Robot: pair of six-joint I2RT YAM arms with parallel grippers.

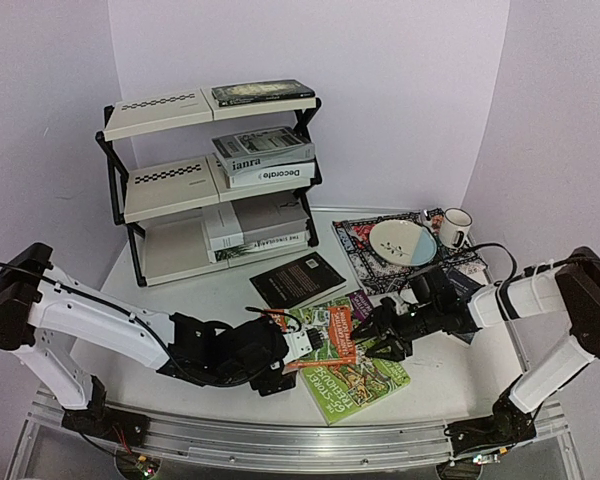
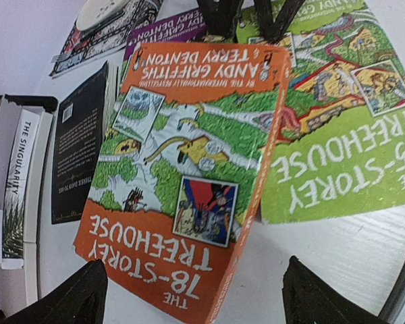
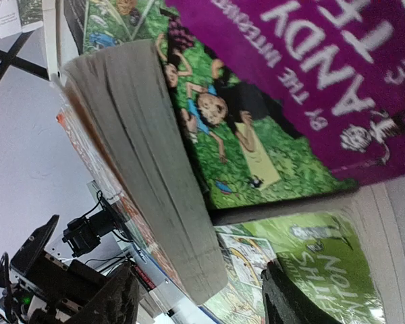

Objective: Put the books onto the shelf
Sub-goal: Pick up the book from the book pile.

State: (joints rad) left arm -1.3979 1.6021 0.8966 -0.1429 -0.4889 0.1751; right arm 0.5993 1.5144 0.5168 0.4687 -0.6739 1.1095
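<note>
- Orange book (image 2: 189, 189): on the table (image 1: 210, 300), front centre between the two arms. It is tilted, with one side lying up on the green book (image 2: 351, 148), so an edge is free to grab.
- Left end effector (image 2: 192, 287): wide open, fingers either side of the book's near end, not touching it. Looks lined up to close on that end.
- Right end effector (image 3: 199, 290): jaws apart around the page edge at the far end, with a gap on each side. No grip that I can see; my guess is it's there to steady the book for the other arm.
- Purple book (image 1: 361, 300): flat, just behind the orange one.
- Black book (image 1: 298, 278): flat and alone, nearer the shelf.
- Shelf (image 1: 165, 150): back left, well apart from both arms. Books lie stacked flat on the right half of all three tiers, and the left halves are bare, so there's room.
- Progress: around halfway I'd say, with at least four books loose on the table.
</note>
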